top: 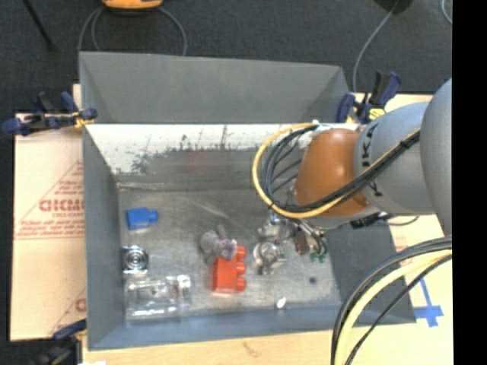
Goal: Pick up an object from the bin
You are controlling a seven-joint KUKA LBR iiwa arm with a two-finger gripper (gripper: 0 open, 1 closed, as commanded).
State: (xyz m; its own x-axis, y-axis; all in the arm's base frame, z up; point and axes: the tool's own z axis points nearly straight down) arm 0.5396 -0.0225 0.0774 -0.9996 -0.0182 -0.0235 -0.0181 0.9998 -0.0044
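- Claw point(268, 253) sits low in the grey bin point(190, 90); clenched or released, I cannot tell.
- 1 red block point(228, 274) lies just beside it, on the camera's left.

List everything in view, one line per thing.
Bin: one, grey, centre.
Blue block: one, blue, floor's back left.
Round metal piece: one, silver, left, in front of the blue block.
Clear plastic piece: one, transparent, front left corner.
Grey lump: one, greyish, centre, behind the red block.
Red block: one, red-orange, centre front.
White scrap: one, white, front right.
Arm: one, grey with orange cover, from the right.
Claw: one, metallic, just right of the red block.
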